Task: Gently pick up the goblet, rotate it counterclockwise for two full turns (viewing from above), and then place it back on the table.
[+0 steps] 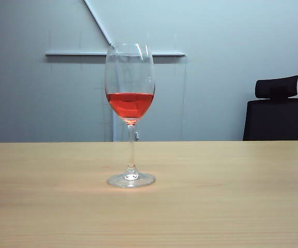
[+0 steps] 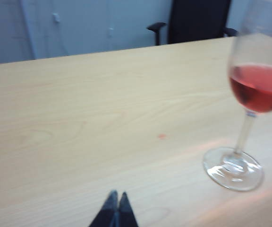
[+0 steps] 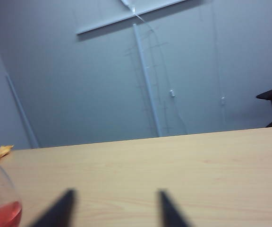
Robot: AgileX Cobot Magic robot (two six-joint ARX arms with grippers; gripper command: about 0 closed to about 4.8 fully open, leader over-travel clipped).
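Pale grey wall panels with a horizontal rail back the scene, and a black office chair [image 1: 278, 111] stands behind the far edge of the counter [image 1: 232, 196], off to the goblet's right in the exterior view. On the light wood-grain counter the goblet [image 1: 130, 111] stands upright on its round foot, its bowl about a third full of red-orange liquid. No arm shows in the exterior view.

In the left wrist view the left hand [image 2: 116, 210] hovers low over the counter, near the goblet [image 2: 249, 109] but clear of it, with its two dark fingertips pressed together and nothing between them.

In the right wrist view the right hand [image 3: 114, 208] has its blurred fingers spread apart, empty, with bare counter [image 3: 174, 161] between them; the goblet's bowl [image 3: 1, 208] shows just beside one finger, not touching.
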